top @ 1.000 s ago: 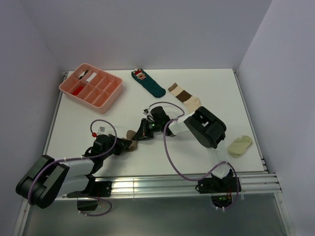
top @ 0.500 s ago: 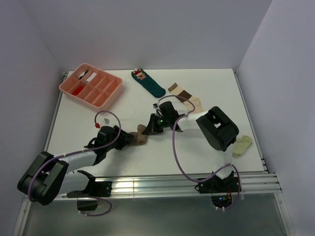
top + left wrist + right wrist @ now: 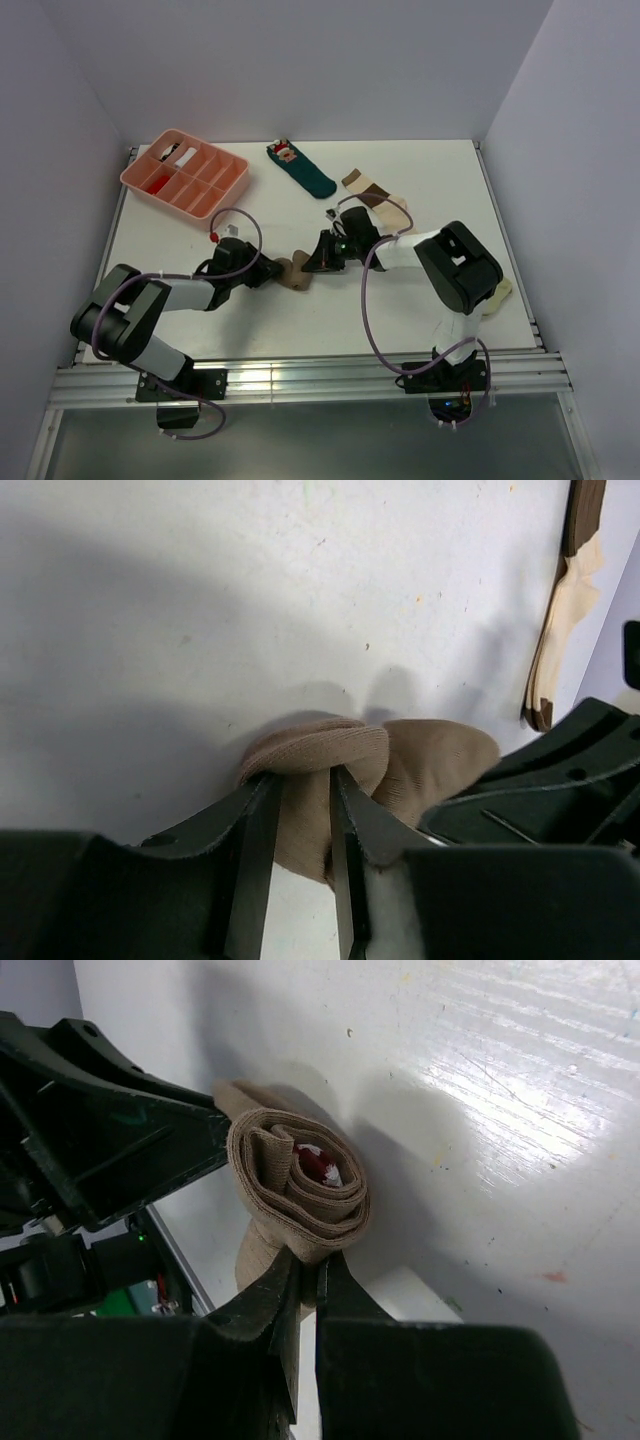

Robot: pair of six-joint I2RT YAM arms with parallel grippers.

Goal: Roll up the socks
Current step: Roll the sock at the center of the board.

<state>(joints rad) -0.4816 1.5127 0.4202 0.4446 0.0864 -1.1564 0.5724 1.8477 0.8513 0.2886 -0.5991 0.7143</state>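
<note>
Your left gripper (image 3: 302, 776) has just re-clamped the tan sock (image 3: 298, 1185), now a tight roll before your right gripper (image 3: 312, 1260), which is pinched shut on it; the striped sock (image 3: 376, 197) waits beyond both.

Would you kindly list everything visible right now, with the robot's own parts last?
tan sock: one, brown, partly rolled, mid-table.
striped sock: one, cream with brown bands, flat, far right of centre.
teal sock: one, red-and-white figure on it, far edge.
pale sock: one, yellowish, right side, only partly visible.
tray: one, pink, with compartments, far left.
table: one, white, under everything.
left gripper: one, black, pinching a fold of the tan sock.
right gripper: one, black, shut on the tan sock's roll.
</note>
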